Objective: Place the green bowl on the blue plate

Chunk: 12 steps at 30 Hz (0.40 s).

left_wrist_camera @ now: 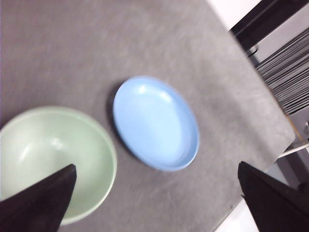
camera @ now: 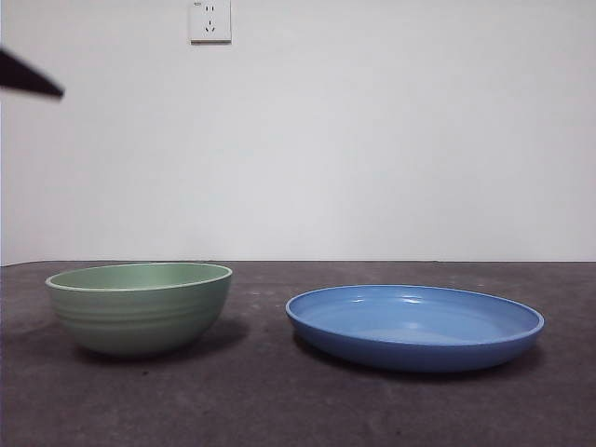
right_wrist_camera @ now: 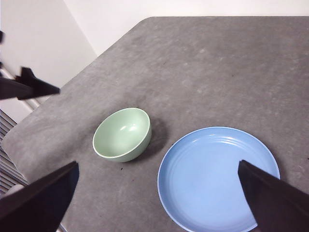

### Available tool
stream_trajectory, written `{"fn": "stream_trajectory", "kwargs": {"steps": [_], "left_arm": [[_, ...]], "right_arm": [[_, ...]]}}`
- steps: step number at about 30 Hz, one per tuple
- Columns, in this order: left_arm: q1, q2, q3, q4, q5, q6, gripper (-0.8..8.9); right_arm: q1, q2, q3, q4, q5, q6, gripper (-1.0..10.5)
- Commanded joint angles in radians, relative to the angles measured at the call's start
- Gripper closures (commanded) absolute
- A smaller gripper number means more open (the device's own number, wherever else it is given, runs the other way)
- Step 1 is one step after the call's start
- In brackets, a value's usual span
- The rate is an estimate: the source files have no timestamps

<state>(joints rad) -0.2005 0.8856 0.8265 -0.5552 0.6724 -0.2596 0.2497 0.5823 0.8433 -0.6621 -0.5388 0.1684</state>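
The green bowl stands upright and empty on the table's left side. The blue plate lies empty to its right, a small gap between them. My left gripper is open and empty, high above the table, with the bowl under one jaw and the plate beyond it. My right gripper is open and empty, high above the bowl and plate. Neither gripper touches anything.
The dark grey table top carries only the bowl and plate. A black gripper tip shows at the front view's top left corner. The other arm's gripper shows at the side of the right wrist view. A wall socket is behind.
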Motion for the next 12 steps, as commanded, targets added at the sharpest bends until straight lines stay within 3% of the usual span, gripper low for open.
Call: {"fn": "stream_trajectory", "kwargs": {"steps": [1, 6, 12], "left_arm": [[0.013, 0.065, 0.018, -0.024, -0.034, -0.012, 2.19], [0.048, 0.196, 0.018, -0.051, -0.161, -0.01, 2.2], [0.072, 0.358, 0.018, -0.029, -0.229, 0.018, 2.2]], "right_arm": [[0.004, 0.004, 0.015, 0.011, 0.001, -0.008, 3.6], [0.004, 0.004, 0.015, 0.01, -0.01, -0.005, 3.6], [0.004, 0.004, 0.015, 0.01, -0.012, 0.007, 3.6]]}}
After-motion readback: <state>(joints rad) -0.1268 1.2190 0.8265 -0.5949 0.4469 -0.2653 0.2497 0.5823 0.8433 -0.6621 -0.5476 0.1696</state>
